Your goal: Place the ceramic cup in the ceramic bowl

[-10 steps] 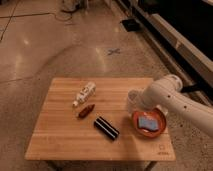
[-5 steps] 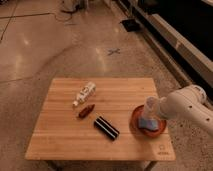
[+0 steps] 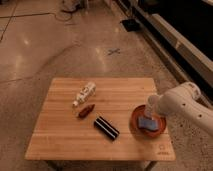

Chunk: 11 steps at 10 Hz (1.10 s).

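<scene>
Smooth white rounded arm, bulbous joint, gripper over the red bowl

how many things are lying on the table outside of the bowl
3: a white bottle toward the back left, a reddish-brown item just in front of it, and a black bar nearer center. The end effector is over the ceramic bowl.

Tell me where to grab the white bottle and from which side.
Probably grip the white bottle across its body's narrow width from above: it lies on its side, angled on the table. The gripper is far off, over the ceramic bowl.
</scene>
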Tool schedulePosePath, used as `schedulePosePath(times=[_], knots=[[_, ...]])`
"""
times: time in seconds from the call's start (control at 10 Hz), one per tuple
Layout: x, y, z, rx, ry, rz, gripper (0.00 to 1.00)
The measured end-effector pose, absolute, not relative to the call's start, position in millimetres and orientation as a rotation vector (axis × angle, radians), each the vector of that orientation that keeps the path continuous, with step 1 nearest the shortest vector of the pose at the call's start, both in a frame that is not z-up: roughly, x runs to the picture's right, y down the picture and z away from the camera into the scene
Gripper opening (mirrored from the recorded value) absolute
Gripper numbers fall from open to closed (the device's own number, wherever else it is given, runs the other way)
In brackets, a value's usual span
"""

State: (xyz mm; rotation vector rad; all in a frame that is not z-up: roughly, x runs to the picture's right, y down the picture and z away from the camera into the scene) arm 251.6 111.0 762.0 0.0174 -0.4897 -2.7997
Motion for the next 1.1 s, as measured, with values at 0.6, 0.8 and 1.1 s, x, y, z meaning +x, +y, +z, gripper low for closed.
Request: schedulePosePath(times=[0.6, 0.8, 1.1], knots=[[241, 109, 778, -0.042, -0.423, -2.867, 0.80], [244, 110, 775, -0.054, -0.400, -2.880, 0.80], [236, 109, 753, 0.010, -0.367, -2.918, 0.80]])
